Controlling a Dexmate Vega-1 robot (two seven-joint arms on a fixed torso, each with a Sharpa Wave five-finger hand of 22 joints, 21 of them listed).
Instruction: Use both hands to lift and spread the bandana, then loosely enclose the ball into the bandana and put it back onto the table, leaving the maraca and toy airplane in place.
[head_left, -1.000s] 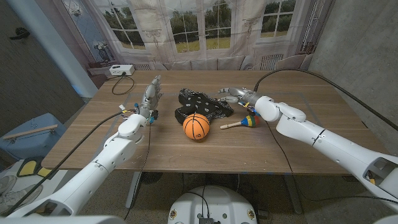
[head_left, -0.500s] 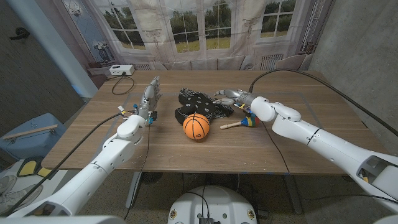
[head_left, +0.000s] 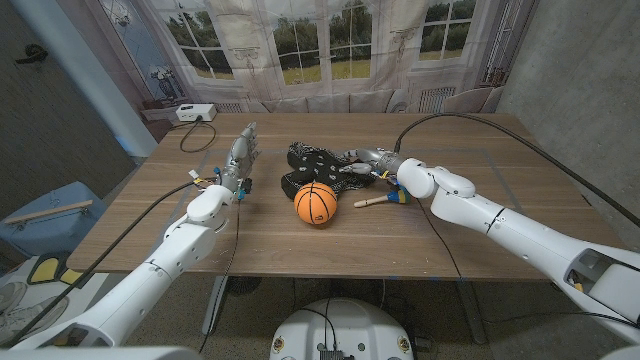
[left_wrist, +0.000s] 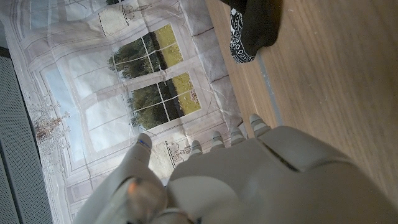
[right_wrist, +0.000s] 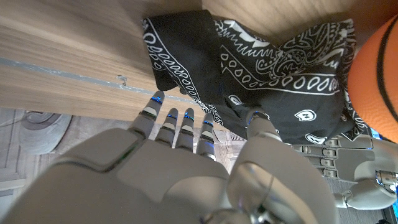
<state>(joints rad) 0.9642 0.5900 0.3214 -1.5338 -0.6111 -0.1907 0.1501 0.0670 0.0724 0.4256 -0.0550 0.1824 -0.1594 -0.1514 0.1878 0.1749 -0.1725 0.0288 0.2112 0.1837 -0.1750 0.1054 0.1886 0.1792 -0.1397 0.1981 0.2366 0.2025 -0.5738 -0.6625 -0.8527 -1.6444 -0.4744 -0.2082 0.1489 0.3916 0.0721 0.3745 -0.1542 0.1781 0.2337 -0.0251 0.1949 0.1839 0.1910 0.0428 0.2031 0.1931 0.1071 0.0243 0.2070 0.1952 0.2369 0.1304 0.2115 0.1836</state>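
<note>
The task looks barely begun. In the head view the bandana (head_left: 322, 166) lies crumpled in a dark heap at the upper middle of the wooden surface (head_left: 300, 240), not lifted and not spread, and the ball (head_left: 316, 203) sits bare just below it in the frame, touching or almost touching its lower edge. The right hand (head_left: 365, 163) reaches in from the right of the picture to the bandana's right edge; in the right wrist view its fingers (right_wrist: 180, 121) are apart and stretched toward the cloth (right_wrist: 261, 68) with nothing held, so I judge it empty and about to grasp. The left hand (head_left: 240, 155) stands at the left of the frame, well apart from the bandana, fingers extended and holding nothing; the left wrist view shows one corner of the cloth (left_wrist: 252, 28) far beyond it. The maraca (head_left: 385, 198) lies just right of the ball, close under the right forearm, so it could get nudged. I cannot make out the toy airplane in the pictures. Gripping, lifting, spreading, wrapping and setting down all remain.
</note>
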